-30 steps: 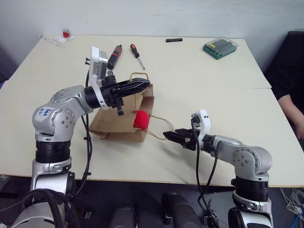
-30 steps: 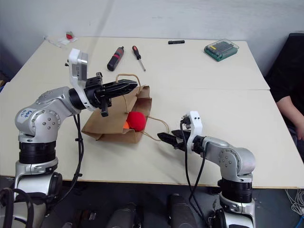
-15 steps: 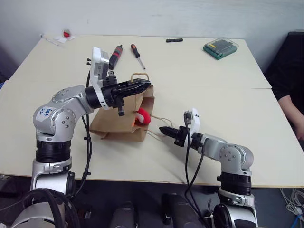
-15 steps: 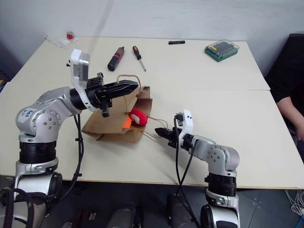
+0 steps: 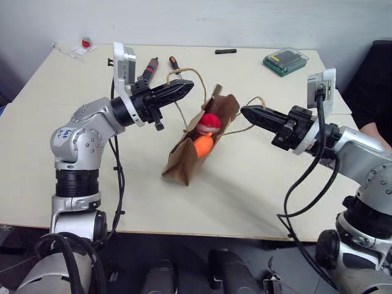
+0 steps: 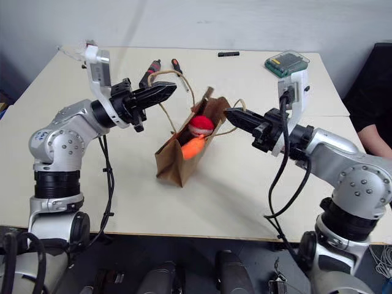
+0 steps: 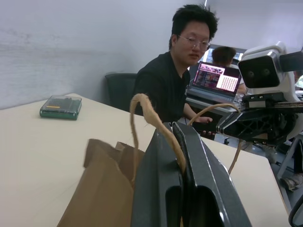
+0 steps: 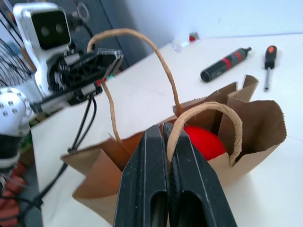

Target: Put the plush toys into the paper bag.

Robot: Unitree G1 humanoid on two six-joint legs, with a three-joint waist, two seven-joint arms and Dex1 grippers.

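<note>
**Paper bag held up by both handles over the table**

Tables [image 5: 257,184] of pale cream laminate, two pushed together with a seam between them, stand before a plain light wall. In the left wrist view a person [image 7: 177,85] in black sits beside the table, a laptop [image 7: 218,78] behind them. The paper bag [image 5: 196,147] stands open near the middle of the near table, its base on the surface and its top tilted toward the far right. Inside its mouth sit the red plush toy [image 5: 211,120] and, just below and touching it, the orange plush toy [image 5: 202,144]. The left gripper [image 5: 184,89] is clamped tight on one cord handle [image 5: 187,76]; the right gripper [image 5: 250,113] is likewise pinched on the other handle [image 5: 254,101]. On the far table lie a green case [image 5: 284,61], a black-and-red tool [image 5: 147,72], a screwdriver [image 5: 174,64] and a small black bar [image 5: 224,51].
</note>
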